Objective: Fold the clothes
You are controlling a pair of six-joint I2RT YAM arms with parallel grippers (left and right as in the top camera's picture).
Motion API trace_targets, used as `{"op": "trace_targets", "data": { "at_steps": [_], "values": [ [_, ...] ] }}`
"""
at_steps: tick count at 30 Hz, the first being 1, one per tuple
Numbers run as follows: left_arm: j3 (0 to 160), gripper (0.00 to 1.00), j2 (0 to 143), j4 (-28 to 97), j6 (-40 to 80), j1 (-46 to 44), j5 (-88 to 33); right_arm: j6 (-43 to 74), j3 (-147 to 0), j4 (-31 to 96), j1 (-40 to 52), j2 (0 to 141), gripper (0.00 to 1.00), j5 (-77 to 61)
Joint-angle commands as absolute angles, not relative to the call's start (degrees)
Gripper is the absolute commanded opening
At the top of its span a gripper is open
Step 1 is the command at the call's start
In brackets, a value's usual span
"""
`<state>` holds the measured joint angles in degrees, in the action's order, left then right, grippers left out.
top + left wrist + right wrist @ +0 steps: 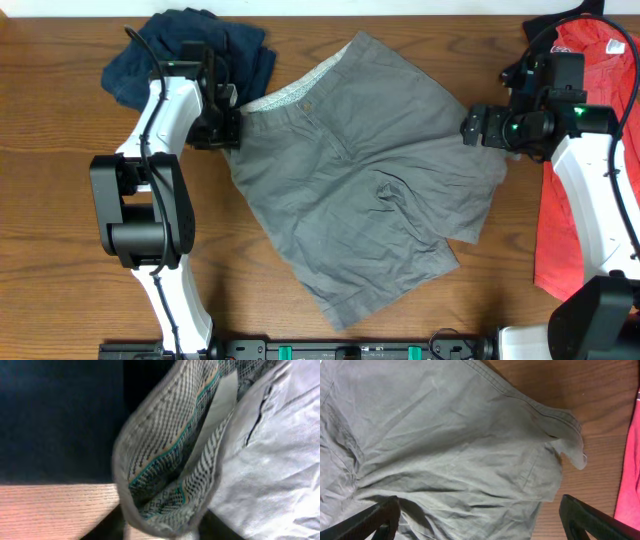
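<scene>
The grey-taupe shorts (360, 190) lie spread and creased at the middle of the table, with the pale patterned inner waistband (290, 97) showing at the far left. My left gripper (232, 128) is at the waistband's left corner. In the left wrist view the folded waistband (170, 470) sits between its closing fingers (160, 532). My right gripper (470, 128) is open over the shorts' right edge. In the right wrist view its fingers (477, 520) stand wide apart over the grey cloth (445, 445), holding nothing.
A navy garment (190, 55) lies bunched at the far left, just behind my left gripper. A red garment (590, 150) lies along the right edge under the right arm, also in the right wrist view (630, 475). Black cloth (555, 20) is at the far right corner. The wooden table (60, 200) shows around them.
</scene>
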<state>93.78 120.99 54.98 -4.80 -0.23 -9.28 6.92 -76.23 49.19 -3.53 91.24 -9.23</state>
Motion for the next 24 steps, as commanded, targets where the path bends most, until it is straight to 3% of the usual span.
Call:
{"op": "trace_targets", "data": {
  "at_steps": [1,2,3,5,15,22,24],
  "values": [
    [93.69,0.34,120.7,55.11,-3.29,-0.19,-9.89,6.13,-77.12,49.12,-2.68,91.09,0.99,-9.47],
    [93.56,0.34,120.7,55.22,-3.11,-0.19,-9.89,6.13,-77.12,49.12,-2.57,91.09,0.99,-9.47],
    [93.38,0.27,120.7,55.37,-3.11,-0.19,-9.89,6.13,-77.12,49.12,-2.5,91.09,0.99,-9.47],
    [93.21,0.06,120.7,56.55,-3.09,-0.16,-9.85,6.13,-77.12,49.1,-2.42,91.09,0.99,-9.47],
    [93.06,0.06,120.66,73.41,11.03,2.26,2.28,6.17,-77.06,49.08,-2.15,91.15,0.96,-9.45],
    [87.48,0.06,120.66,78.13,11.38,2.92,2.66,6.37,-77.03,49.15,-2.09,94.76,0.95,-9.34],
    [84.58,0.17,120.66,77.52,11.53,2.81,2.66,6.63,-77.03,49.04,-1.93,96.71,0.96,-10.66]
  ]
}}
